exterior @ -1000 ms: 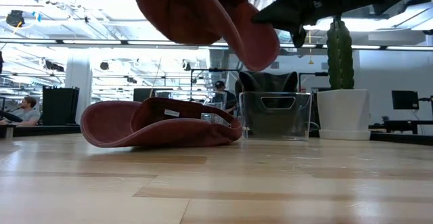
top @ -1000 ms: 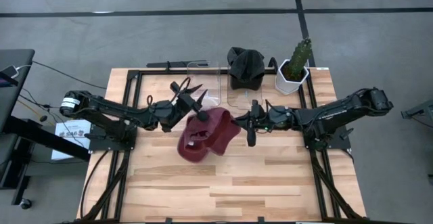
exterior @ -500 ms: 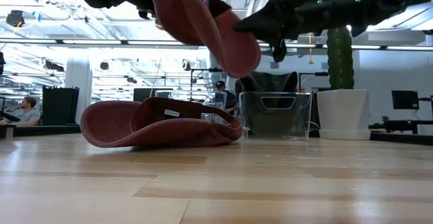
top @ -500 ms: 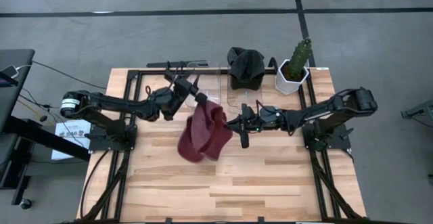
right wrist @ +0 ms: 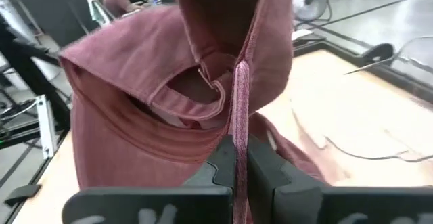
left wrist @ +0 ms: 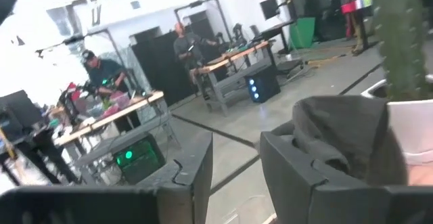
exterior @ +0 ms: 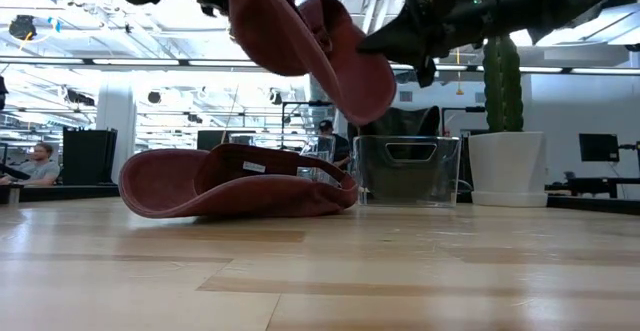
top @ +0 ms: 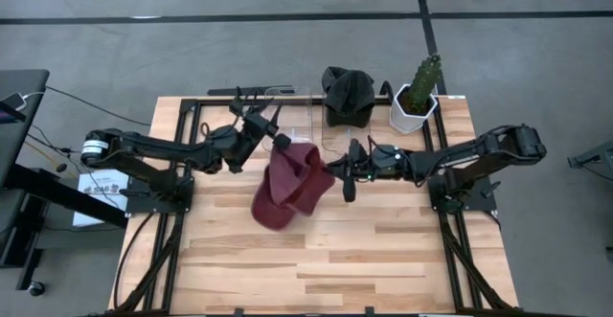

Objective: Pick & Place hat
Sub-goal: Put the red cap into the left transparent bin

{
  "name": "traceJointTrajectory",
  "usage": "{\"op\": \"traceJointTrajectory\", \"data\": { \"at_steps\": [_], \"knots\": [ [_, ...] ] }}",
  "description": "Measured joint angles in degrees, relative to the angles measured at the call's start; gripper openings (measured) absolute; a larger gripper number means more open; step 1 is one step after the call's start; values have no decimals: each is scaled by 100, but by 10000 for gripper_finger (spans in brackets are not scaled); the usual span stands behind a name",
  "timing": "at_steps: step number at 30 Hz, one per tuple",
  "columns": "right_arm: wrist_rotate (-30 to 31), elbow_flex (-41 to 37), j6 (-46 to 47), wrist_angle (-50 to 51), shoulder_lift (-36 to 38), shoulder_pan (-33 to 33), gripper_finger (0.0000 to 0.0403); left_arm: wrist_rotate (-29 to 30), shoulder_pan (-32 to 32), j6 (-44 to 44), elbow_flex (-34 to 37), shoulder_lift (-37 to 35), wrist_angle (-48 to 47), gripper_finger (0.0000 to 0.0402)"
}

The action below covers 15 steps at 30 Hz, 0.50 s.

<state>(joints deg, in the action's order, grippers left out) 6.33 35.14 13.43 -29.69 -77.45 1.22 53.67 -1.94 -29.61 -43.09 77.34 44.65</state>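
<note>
A maroon hat (top: 299,173) hangs above the table between my two grippers; in the low view, the hat (exterior: 315,41) is well clear of the wood. My right gripper (top: 337,169) is shut on its right side. My left gripper (top: 280,137) stands at the hat's far upper end; in the left wrist view its fingers (left wrist: 196,176) are apart with only floor showing between them. A second maroon hat (exterior: 235,183) lies flat on the table under the first, near the middle (top: 271,212). My left gripper has one finger (top: 284,144) against the hat's far upper end (top: 290,152). Nothing shows between its fingers. I cannot tell whether the hat hangs hooked on that finger or only touches it. My right gripper pinches a stitched edge strip (right wrist: 238,126) beside the hat's back opening (right wrist: 193,88) between its two fingers. The fingers come level from the table's right. The hat is lifted clear and sags in folds away from the fingers.
At the far edge stand a clear box (top: 292,111), a dark hat (top: 347,95) on a stand, and a cactus in a white pot (top: 415,101). Both arms' black frames run along the table's left and right sides. Bare wood lies toward the near edge (top: 345,269).
My left gripper has gone toward the table's far edge, drawing the hat's upper end with it. My right gripper has shifted slightly toward the left and sunk a little. The lifted hat has turned and drawn in from a spread shape to a narrower, folded one.
</note>
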Motion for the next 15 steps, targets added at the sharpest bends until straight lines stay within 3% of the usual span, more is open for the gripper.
{"op": "traceJointTrajectory", "data": {
  "at_steps": [10,15],
  "knots": [
    [10,2,-7,381,321,-249,2,-129,701,-892,-2,-801,7,121],
    [10,2,-9,376,321,-247,2,-858,932,-741,-2,-755,10,121]
  ]
}}
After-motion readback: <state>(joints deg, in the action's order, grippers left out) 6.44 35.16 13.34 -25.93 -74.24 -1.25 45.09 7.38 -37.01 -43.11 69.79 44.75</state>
